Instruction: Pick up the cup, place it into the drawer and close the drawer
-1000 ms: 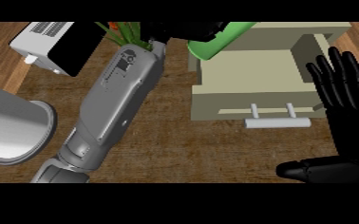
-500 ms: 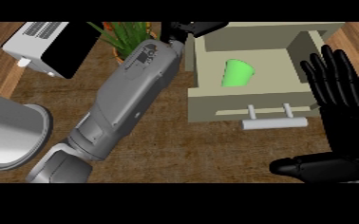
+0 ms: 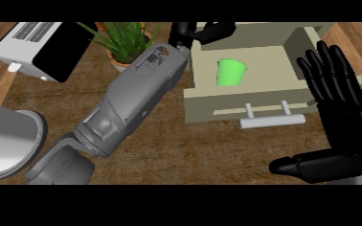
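Green cup (image 3: 231,72) inside the open drawer (image 3: 247,104), lying on the drawer floor, roughly mid-compartment, closer to the left wall; looks tipped on its side, exact pose hard to tell. Not touched by either hand.

Drawer pulled out toward the lower edge of the view, beige walls, front panel facing down-frame with a pale bar handle (image 3: 272,120) sticking out on two posts.

Left hand (image 3: 203,32) at the drawer's far left corner, above the back wall, at the end of the grey forearm that runs diagonally from lower left. Fingers bent over at the drawer rim, holding nothing visible; well apart from the cup.

Right hand (image 3: 332,84) at the right edge of the view, just beside the drawer's right wall, fingers straight and spread, pointing up-frame, thumb low and extended toward the left under the drawer front. Open palm, empty; contact with the drawer wall unclear.

Toaster (image 3: 44,48), white body with black side, upper left on the wooden counter (image 3: 212,148). Potted plant (image 3: 127,43) between toaster and left forearm, green leaves partly behind the arm. Grey round metal vessel (image 3: 16,141) at the left edge, cut off by the frame.
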`<state>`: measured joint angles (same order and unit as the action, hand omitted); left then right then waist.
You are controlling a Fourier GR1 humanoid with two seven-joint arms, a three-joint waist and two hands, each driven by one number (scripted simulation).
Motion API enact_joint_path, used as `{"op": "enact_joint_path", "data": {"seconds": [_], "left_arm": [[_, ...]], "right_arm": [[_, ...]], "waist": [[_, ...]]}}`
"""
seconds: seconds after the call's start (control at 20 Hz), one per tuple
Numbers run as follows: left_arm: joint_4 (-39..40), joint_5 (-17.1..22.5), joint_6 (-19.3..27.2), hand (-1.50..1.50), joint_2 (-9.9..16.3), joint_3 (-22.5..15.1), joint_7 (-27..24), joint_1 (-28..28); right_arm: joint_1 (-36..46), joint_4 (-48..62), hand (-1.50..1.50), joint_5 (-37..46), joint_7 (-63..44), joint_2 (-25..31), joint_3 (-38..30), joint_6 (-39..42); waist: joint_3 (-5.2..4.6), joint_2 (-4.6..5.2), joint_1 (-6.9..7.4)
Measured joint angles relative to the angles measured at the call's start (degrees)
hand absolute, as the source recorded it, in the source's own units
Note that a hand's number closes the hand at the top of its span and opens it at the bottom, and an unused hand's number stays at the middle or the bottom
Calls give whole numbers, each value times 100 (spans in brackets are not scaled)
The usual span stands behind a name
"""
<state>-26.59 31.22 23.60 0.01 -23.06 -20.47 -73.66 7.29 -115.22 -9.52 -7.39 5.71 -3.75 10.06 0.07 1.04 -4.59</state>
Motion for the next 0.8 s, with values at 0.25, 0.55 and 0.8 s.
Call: {"op": "enact_joint_path", "data": {"seconds": [0.25,0.55,0.8], "left_arm": [[233,157,177,150,0,-517,129,-132],[374,248,413,-150,0,-1049,264,-193],[302,559,404,-150,0,-1091,64,-168]], "right_arm": [[101,148,-150,-48,116,4,-19,64],[227,182,-150,-80,114,0,-13,67],[189,8,-150,-245,5,-62,24,67]], "waist": [[4,20,-97],[5,41,-174],[1,46,-205]]}}
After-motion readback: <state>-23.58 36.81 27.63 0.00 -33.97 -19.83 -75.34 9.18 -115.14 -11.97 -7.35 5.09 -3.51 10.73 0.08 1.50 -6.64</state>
